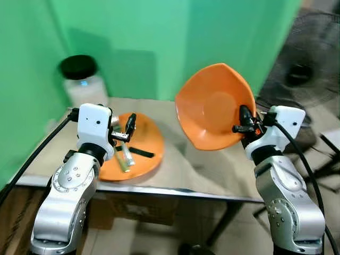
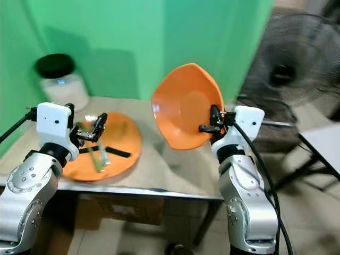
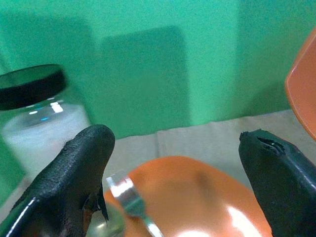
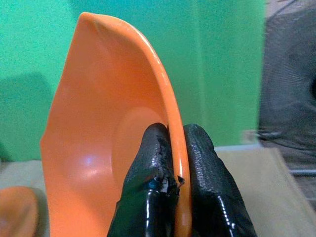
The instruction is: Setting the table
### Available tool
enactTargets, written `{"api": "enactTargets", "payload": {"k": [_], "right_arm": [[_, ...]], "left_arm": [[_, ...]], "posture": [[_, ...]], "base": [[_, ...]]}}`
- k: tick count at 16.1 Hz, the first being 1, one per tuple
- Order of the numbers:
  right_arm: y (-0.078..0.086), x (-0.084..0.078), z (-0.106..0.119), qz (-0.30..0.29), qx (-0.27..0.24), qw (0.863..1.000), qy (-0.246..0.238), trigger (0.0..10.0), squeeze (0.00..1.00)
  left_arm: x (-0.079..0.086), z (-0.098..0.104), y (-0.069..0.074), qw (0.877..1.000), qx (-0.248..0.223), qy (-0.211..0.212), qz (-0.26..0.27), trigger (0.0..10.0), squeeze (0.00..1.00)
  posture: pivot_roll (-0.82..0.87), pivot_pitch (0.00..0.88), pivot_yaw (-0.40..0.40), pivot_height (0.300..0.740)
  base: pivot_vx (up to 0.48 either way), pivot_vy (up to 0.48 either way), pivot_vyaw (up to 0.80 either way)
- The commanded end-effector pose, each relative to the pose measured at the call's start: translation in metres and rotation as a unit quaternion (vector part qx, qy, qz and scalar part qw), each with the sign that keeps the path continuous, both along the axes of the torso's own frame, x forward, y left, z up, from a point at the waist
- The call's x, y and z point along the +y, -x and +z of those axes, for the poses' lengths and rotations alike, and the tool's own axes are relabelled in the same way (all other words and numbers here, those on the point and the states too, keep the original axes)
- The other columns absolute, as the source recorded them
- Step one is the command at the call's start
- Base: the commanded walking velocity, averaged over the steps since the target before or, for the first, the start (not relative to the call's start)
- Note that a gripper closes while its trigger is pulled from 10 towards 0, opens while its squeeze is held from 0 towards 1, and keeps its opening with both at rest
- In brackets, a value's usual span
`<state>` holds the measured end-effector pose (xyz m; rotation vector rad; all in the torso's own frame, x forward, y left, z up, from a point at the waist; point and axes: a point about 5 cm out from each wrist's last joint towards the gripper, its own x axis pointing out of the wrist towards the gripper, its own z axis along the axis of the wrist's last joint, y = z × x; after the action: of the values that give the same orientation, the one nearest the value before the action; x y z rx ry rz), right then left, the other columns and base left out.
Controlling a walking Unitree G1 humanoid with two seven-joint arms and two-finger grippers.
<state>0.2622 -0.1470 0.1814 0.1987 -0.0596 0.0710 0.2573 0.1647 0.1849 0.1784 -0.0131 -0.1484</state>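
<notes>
Right gripper [image 4: 174, 170] pinches the orange bowl's [image 4: 94, 148] rim (bowl tilted on edge).

Staged test corner: green backdrop [image 1: 159, 37], metal-edged table [image 1: 175, 175], standing fan [image 1: 303, 69] beside it.

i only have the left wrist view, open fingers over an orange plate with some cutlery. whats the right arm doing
Observer: The right gripper is shut on the rim of an orange bowl, held tilted on edge above the table.
Operator: what else is on my plate
Observer: Besides the cutlery, a dark strip lies across the orange plate.
Operator: anything off to the right
Observer: A black fan stands beyond the table's right end.
</notes>
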Motion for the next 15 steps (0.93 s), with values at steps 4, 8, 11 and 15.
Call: {"api": "enactTargets", "payload": {"k": [4,8,11,15], "right_arm": [[-0.0043,0.0023,0.0079,0.009,-0.017,1.0,0.012,10.0,0.0],[-0.005,0.0033,0.0077,0.014,-0.015,1.0,0.016,10.0,0.0],[-0.0049,0.0049,0.0081,0.015,-0.015,1.0,0.015,10.0,0.0],[-0.0051,0.0054,0.0081,0.016,-0.014,1.0,0.014,10.0,0.0]], "left_arm": [[-0.0012,0.0038,-0.0005,1.0,-0.01,0.008,0.008,10.0,0.0],[-0.0014,0.004,0.0001,1.0,-0.012,-0.002,0.008,10.0,0.0],[-0.0003,0.0041,-0.0012,1.0,-0.013,-0.008,0.013,10.0,0.0],[-0.001,0.0053,-0.0021,1.0,-0.016,-0.011,0.013,10.0,0.0]], "posture": [[-0.06,0.0,-0.012,0.74],[-0.06,0.0,-0.02,0.74],[-0.06,0.0,-0.017,0.74],[-0.06,0.0,-0.021,0.74]], "base": [[0.0,0.0,-0.8],[0.0,0.0,-0.8],[0.0,0.0,-0.8],[0.0,0.0,-0.8]]}}
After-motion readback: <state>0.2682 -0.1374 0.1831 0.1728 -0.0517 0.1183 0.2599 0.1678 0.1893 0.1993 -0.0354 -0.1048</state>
